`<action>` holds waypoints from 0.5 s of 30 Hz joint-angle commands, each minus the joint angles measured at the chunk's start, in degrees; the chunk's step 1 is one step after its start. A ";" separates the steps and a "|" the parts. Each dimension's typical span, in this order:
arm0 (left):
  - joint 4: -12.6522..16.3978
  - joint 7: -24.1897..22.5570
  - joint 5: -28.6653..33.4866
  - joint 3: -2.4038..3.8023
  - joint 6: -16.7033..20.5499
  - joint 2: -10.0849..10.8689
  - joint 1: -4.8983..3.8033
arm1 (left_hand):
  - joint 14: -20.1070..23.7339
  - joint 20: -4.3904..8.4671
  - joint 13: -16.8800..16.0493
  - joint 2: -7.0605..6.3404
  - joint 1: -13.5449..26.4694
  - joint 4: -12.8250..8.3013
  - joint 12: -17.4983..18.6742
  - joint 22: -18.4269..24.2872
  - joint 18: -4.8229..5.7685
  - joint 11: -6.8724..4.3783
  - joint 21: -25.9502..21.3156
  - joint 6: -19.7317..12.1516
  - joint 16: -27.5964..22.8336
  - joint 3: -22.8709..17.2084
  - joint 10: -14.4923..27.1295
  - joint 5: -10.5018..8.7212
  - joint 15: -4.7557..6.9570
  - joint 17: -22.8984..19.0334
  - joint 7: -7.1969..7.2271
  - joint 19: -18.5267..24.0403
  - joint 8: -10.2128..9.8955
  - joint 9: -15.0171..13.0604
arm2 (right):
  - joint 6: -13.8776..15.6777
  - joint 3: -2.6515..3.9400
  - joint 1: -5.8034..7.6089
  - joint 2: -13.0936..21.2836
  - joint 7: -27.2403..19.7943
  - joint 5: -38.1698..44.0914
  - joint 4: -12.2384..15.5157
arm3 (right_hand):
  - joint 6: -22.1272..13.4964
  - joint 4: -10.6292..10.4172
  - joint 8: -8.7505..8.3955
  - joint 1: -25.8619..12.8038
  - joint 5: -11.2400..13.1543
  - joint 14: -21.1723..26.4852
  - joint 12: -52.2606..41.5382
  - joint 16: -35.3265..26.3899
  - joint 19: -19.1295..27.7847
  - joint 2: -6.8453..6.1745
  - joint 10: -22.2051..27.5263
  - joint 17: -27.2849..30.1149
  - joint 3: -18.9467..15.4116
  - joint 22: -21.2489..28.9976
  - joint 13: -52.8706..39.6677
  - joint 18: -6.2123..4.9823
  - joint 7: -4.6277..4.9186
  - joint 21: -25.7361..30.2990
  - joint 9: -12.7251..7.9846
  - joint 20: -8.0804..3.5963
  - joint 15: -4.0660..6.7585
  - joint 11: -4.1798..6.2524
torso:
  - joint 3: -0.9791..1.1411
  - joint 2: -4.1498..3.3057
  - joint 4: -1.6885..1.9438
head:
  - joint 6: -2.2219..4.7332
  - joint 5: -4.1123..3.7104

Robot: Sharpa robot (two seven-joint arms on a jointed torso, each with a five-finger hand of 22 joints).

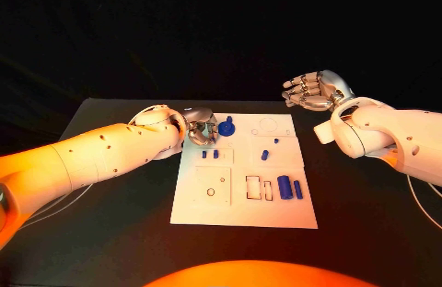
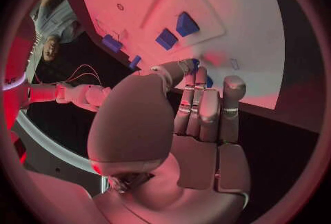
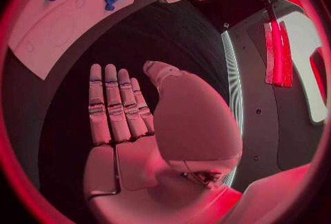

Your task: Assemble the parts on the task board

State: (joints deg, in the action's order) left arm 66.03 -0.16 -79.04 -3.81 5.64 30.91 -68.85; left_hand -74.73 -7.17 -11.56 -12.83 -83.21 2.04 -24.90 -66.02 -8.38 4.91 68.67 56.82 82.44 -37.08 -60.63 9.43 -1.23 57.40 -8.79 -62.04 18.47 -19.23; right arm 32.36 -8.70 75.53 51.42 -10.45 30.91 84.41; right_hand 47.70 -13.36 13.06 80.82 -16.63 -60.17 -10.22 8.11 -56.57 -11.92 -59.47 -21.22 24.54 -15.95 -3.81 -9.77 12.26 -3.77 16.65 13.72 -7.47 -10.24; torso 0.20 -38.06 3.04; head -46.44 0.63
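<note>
Left hand [image 1: 196,126] fingers pinch a blue part [image 2: 195,64] over the task board [image 1: 244,207], clearest from its wrist; right hand [image 1: 316,90] fingers spread, empty, above the bench [image 1: 368,236].

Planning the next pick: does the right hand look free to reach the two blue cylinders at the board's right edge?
Probably yes. The right hand is open, off the board, and nothing lies between it and the cylinders.

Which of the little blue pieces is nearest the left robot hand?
The large round blue piece near the board's far edge, right beside the left robot hand; the other blue pieces lie farther along the task board.
</note>
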 commanded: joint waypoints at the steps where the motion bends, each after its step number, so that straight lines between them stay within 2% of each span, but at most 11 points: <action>1: 0.09 0.24 0.67 -0.02 -1.58 -0.08 0.05 | 0.00 -0.09 0.01 -0.08 0.57 0.06 0.08 0.02 0.66 0.02 -0.24 0.23 -0.01 0.33 -0.34 0.05 -0.10 -0.07 0.17 0.22 -0.28 -0.07 | 0.01 0.01 -0.04 -0.06 -0.99 0.23 0.08 | 0.12 0.04 0.16 -0.74 -0.32 -0.36 -0.06 -0.39 0.09 -0.05 -0.10 0.09 0.32 0.06 0.07 -0.78 1.53 -0.01 0.07 -0.06 0.09 0.20 | 0.03 -0.01 -0.03 | 0.04 0.09; 10: 0.08 0.39 0.84 -0.03 -2.26 0.07 0.05 | -0.21 -0.08 -0.06 -0.05 0.48 -0.08 0.10 -0.26 0.74 -0.05 -0.01 0.32 0.10 0.32 -0.60 0.05 -0.06 0.37 0.22 -0.09 -0.33 -0.10 | 0.03 0.01 -0.06 -0.04 -1.00 0.22 0.08 | 0.12 0.04 0.16 -0.74 -0.32 -0.36 -0.06 -0.39 0.09 -0.05 -0.10 0.09 0.32 0.06 0.07 -0.78 1.53 -0.01 0.07 -0.06 0.09 0.20 | 0.06 -0.03 -0.02 | 0.02 0.13; 15: 0.12 0.28 1.02 -0.04 -2.49 0.03 0.05 | -0.24 -0.08 -0.08 -0.04 0.49 -0.08 0.10 -0.27 0.74 -0.06 -0.01 0.36 0.12 0.34 -0.67 0.04 -0.05 0.43 0.21 -0.10 -0.33 -0.12 | 0.00 0.01 -0.06 -0.04 -0.99 0.21 0.08 | 0.14 0.07 0.19 -0.80 -0.33 -0.41 -0.07 -0.40 0.06 -0.06 -0.12 0.14 0.35 0.13 0.08 -0.78 1.52 -0.01 0.07 -0.06 0.10 0.21 | 0.01 -0.03 0.00 | -0.02 0.04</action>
State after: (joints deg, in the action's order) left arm 66.03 0.12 -78.57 -3.81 4.64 31.03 -68.87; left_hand -74.73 -7.17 -11.55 -12.84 -83.21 2.05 -24.78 -66.21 -8.38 4.90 68.67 56.82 82.43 -37.08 -61.04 9.29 -1.23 57.78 -8.79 -62.04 18.47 -19.26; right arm 32.48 -8.70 75.50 51.41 -10.55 30.91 84.40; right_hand 47.70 -13.36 13.06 80.60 -16.63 -60.18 -10.22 7.89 -56.57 -12.14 -59.47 -21.13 24.53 -15.87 -3.81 -9.77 12.26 -3.77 16.65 13.72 -7.47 -10.24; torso 0.24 -38.07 3.02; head -46.39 0.70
